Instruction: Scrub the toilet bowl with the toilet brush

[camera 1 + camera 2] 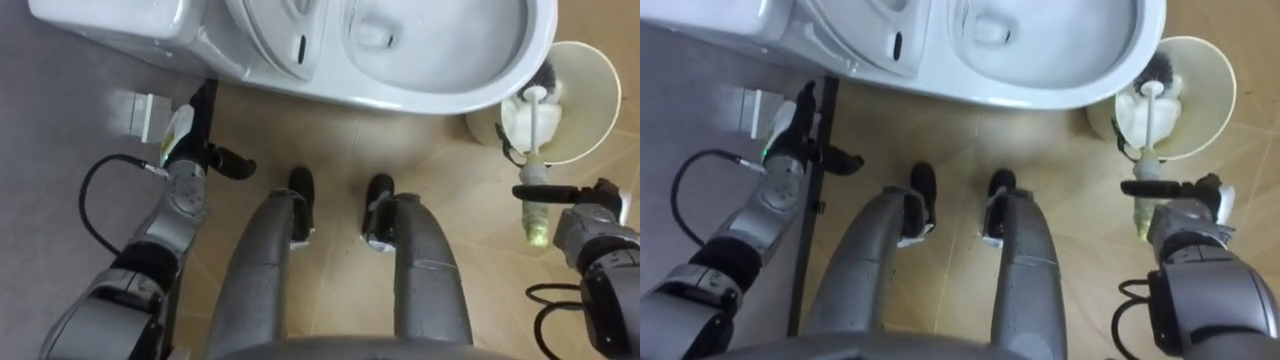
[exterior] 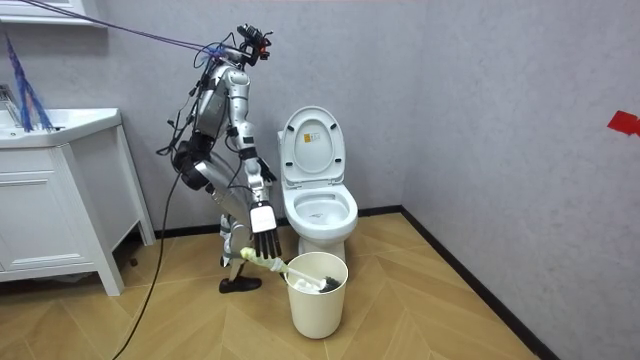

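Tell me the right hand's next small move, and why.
Probably move in and close on the white-stemmed toilet brush. The right hand is open at its pale green handle, not yet gripping it, and the bristle head sits down inside the round cream bin, beside the open white toilet bowl. It would have to clear the bin's rim before swinging over the bowl. The left hand hangs idle.

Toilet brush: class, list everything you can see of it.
The toilet brush has a thin white shaft, a pale yellow-green grip and a dark bristle head. It slants head-down into the cream bin beside the toilet, bristles inside. The right robot hand is open beside its grip.
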